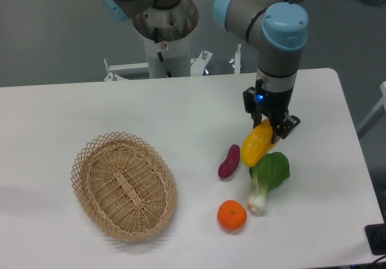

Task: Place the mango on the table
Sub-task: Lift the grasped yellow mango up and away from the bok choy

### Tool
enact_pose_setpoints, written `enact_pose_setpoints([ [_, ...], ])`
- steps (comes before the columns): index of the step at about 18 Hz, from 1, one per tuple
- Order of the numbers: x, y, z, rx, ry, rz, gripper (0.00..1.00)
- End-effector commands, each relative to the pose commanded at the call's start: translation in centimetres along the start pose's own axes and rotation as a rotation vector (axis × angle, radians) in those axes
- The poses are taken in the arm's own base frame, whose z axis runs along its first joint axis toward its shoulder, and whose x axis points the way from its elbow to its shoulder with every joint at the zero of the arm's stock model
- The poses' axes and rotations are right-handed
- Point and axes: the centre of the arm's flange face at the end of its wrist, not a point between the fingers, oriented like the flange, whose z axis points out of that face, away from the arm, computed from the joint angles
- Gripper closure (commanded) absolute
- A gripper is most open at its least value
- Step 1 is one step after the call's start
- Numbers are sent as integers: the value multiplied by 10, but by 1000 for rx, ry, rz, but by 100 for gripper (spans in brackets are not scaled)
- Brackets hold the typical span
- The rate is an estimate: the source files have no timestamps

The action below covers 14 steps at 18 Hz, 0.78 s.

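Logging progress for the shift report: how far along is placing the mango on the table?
Done: the gripper has the mango clamped at its upper end. In hand: it hangs tilted, close above the table, between the purple sweet potato and the leafy green. Left: set it down and let go.

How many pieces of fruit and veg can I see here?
4. The mango hangs in the gripper; the purple sweet potato, the green leafy vegetable and the orange lie on the table. The basket looks empty.
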Motion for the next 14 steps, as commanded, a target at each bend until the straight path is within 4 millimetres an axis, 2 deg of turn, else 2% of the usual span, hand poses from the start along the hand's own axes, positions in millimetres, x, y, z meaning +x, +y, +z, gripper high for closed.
enact_pose_setpoints([
  [3, 2, 17, 0, -1, 14, 36, 40],
  [8, 3, 28, 3, -2, 22, 86, 40],
  [10, 1, 48, 2, -5, 17, 116, 40],
  [14, -3, 84, 16, 2, 29, 190, 40],
])
